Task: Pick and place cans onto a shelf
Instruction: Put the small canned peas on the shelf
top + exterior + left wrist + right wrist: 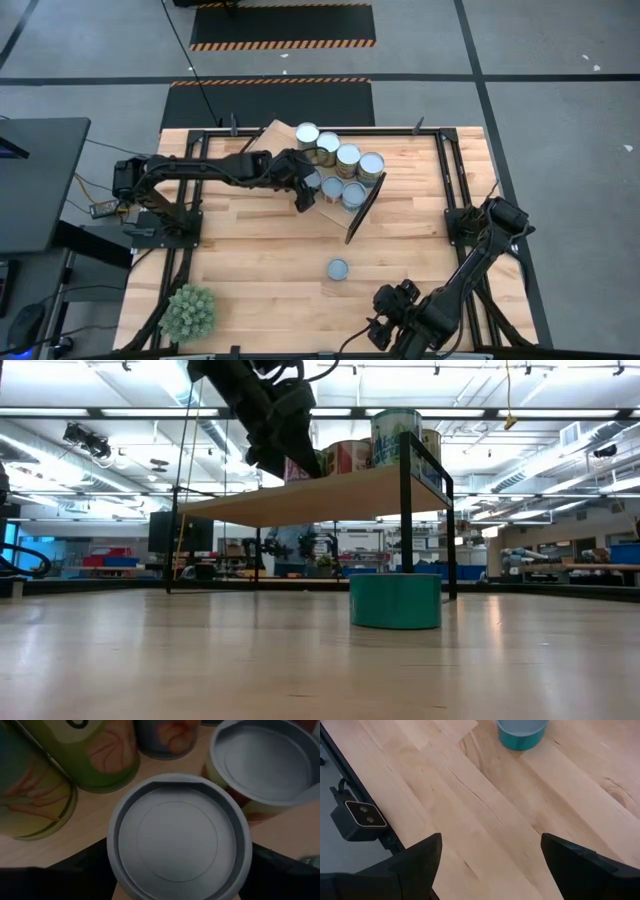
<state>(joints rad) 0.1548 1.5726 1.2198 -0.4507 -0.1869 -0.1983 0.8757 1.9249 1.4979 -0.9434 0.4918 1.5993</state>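
The short grey-topped metal can [179,836] sat on the light-wood shelf [275,134], pinched by the left gripper [305,187]. Neighbouring cans [347,155] crowded at 2 o'clock; I judged release could nudge them. 1 teal-sided can [338,269] waited on the table, the spread right gripper [392,310] at its 5 o'clock.

You get even overhead ceiling light; the tabletop [260,270] is bright, shadows soft. The close can [177,840] in the left wrist view looks dim and slightly soft.
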